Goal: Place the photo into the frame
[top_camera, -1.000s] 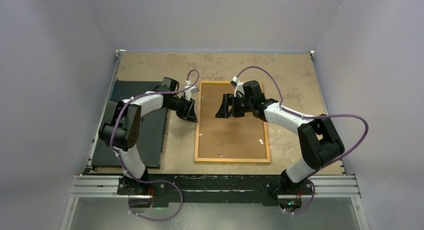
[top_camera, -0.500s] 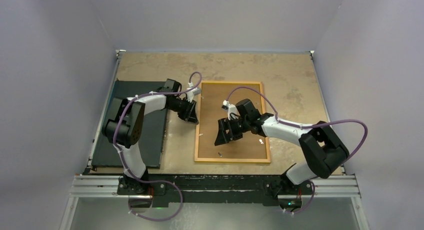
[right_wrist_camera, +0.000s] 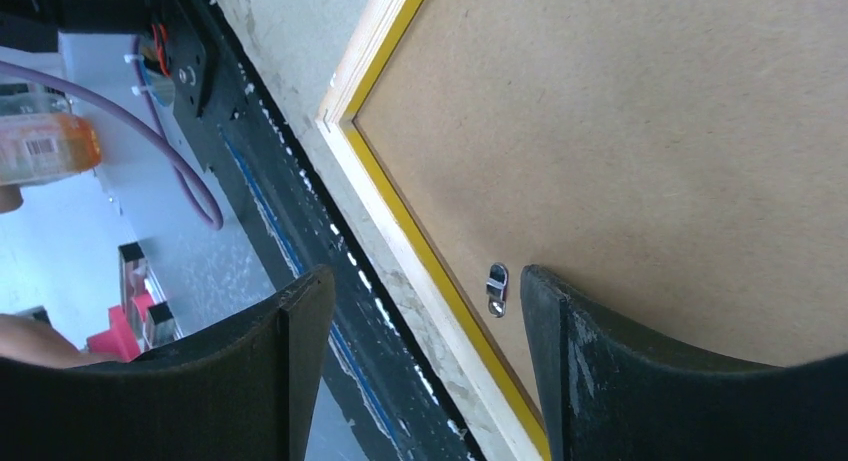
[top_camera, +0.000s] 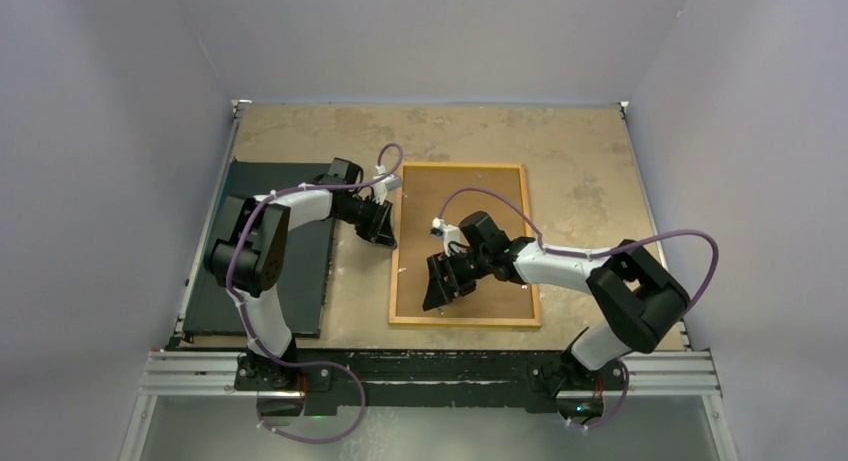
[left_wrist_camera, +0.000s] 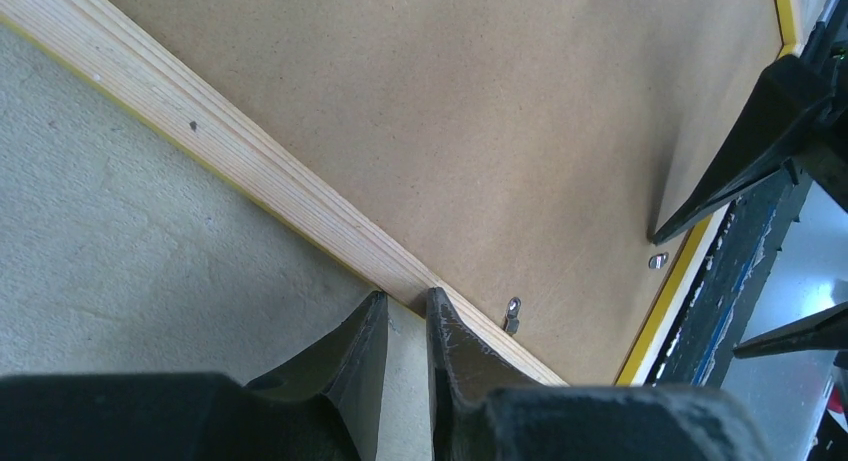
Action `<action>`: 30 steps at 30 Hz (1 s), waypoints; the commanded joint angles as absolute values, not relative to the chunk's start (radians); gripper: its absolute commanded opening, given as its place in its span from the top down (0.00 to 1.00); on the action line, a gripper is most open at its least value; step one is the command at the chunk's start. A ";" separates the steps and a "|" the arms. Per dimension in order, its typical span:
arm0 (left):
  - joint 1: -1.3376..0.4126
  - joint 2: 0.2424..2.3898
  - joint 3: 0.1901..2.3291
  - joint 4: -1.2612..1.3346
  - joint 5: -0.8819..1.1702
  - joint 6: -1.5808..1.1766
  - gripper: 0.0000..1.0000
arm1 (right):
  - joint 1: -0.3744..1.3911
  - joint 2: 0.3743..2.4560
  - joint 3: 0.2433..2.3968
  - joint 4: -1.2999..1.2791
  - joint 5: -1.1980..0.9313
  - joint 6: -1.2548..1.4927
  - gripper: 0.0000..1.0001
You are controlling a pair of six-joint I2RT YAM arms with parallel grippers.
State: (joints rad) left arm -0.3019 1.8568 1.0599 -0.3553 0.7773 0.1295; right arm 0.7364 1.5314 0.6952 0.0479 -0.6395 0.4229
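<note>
The frame (top_camera: 480, 321) lies back up on the worktop (top_camera: 590, 161), so its front is hidden under the brown board (top_camera: 480, 196). The left claw (left_wrist_camera: 405, 299) pinches the frame's left edge; the wide-open right claw (right_wrist_camera: 425, 276) has moved from the frame's far end to its near left corner

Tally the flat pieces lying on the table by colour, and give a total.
Yellow-bordered frame with brown backing board: 1
Black board: 1
Total: 2
</note>
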 commanded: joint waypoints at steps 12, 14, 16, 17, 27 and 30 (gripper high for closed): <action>-0.307 1.872 1.066 -0.296 0.716 0.136 0.84 | 0.798 1.577 0.698 0.032 -0.670 0.388 0.34; -0.307 1.870 1.066 -0.295 0.715 0.137 0.85 | 0.804 1.578 0.701 0.029 -0.675 0.390 0.35; -0.307 1.872 1.068 -0.295 0.714 0.137 0.85 | 0.810 1.581 0.705 0.022 -0.678 0.387 0.35; -0.307 1.873 1.069 -0.297 0.713 0.136 0.85 | 0.814 1.582 0.708 0.014 -0.681 0.386 0.35; -0.308 1.867 1.071 -0.290 0.704 0.135 0.85 | 0.825 1.579 0.741 -0.097 -0.685 0.342 0.39; -0.308 1.865 1.074 -0.288 0.702 0.131 0.86 | 0.829 1.584 0.753 -0.123 -0.683 0.336 0.40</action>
State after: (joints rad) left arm -0.3019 1.8568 1.0599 -0.3550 0.7708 0.1143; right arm 0.8196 1.5673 0.7200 -0.0235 -0.6746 0.3740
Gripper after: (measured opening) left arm 0.152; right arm 0.608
